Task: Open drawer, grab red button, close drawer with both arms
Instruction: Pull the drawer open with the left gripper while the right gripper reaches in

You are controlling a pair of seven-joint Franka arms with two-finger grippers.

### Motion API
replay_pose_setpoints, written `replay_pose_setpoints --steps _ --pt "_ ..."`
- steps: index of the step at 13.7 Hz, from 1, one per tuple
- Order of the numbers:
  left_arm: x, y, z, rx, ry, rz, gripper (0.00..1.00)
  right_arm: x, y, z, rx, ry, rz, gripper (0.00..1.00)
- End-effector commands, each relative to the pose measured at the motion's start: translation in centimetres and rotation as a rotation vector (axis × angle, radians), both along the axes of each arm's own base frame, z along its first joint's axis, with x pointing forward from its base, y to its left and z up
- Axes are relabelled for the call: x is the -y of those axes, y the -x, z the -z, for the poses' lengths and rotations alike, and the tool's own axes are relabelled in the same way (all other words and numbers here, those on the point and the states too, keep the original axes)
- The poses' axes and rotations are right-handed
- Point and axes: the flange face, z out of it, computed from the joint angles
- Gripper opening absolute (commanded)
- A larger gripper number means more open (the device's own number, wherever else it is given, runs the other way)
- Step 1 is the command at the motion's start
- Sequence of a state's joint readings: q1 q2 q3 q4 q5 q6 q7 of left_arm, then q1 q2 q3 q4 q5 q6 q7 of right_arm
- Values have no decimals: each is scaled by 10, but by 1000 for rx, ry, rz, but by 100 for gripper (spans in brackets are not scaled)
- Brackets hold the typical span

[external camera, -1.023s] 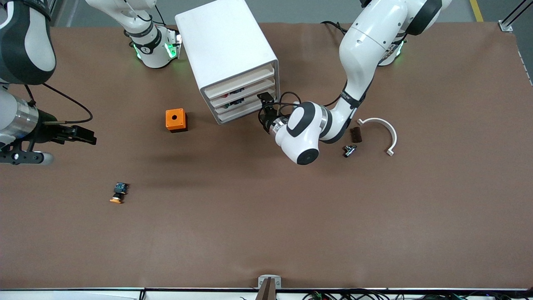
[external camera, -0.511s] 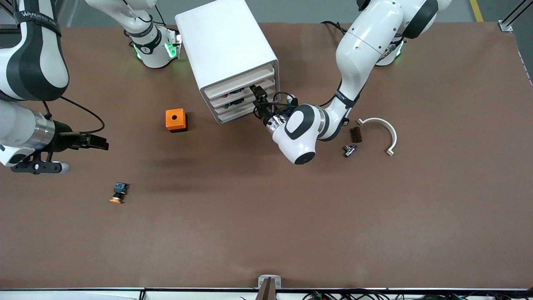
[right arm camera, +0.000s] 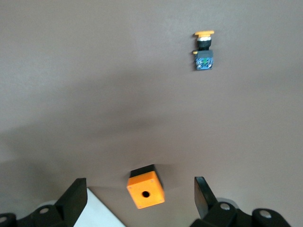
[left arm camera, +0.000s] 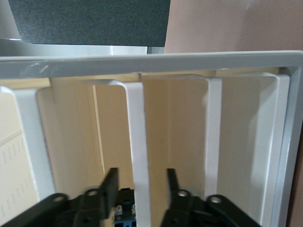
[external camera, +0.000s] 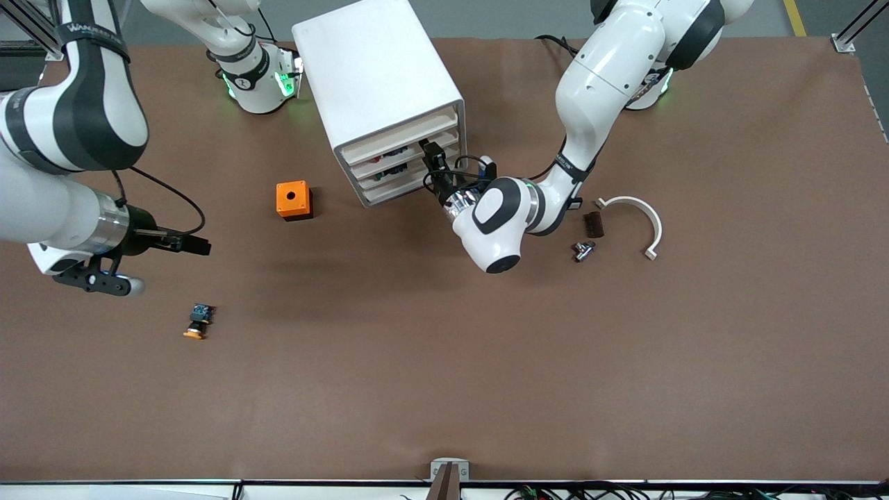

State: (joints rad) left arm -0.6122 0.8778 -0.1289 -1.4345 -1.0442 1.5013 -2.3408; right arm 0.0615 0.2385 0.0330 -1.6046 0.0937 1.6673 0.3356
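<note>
The white cabinet point(external camera: 378, 83) stands near the robots' bases, its four drawers point(external camera: 403, 165) all pushed in. My left gripper point(external camera: 432, 163) is at the drawer fronts. In the left wrist view it point(left arm camera: 139, 187) is open, with its fingers point(left arm camera: 110, 185) either side of one middle drawer's white front point(left arm camera: 138, 142). A black and blue part point(left arm camera: 124, 218) shows inside, between them. No red cap shows. My right gripper point(external camera: 193, 244) is open and empty, in the air toward the right arm's end of the table. In its wrist view it point(right arm camera: 139, 189) frames the orange cube point(right arm camera: 146, 192).
The orange cube point(external camera: 293, 200) sits beside the cabinet. An orange-capped button point(external camera: 198, 321) lies nearer the front camera; it also shows in the right wrist view point(right arm camera: 203, 52). A white curved piece point(external camera: 635, 208), a dark brown piece point(external camera: 592, 223) and a small metal part point(external camera: 582, 250) lie toward the left arm's end.
My left gripper moved in from beside the cabinet's corner to the drawer fronts. My right arm swung in from the table's end, bringing its gripper closer to the cube.
</note>
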Motion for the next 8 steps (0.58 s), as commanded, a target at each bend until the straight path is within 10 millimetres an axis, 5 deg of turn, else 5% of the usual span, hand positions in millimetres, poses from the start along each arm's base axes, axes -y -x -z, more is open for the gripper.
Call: replay_pose_setpoints --steps 1,6,8 --pt "10 6 1 -16 3 12 0 -27 1 -5 -17 -24 132 100" --pt "2 -8 -7 1 2 -8 0 -82 9 -12 -44 -10 333 100" --pt "-12 -40 -24 39 20 -56 0 -104 12 -16 -62 -60 414 100"
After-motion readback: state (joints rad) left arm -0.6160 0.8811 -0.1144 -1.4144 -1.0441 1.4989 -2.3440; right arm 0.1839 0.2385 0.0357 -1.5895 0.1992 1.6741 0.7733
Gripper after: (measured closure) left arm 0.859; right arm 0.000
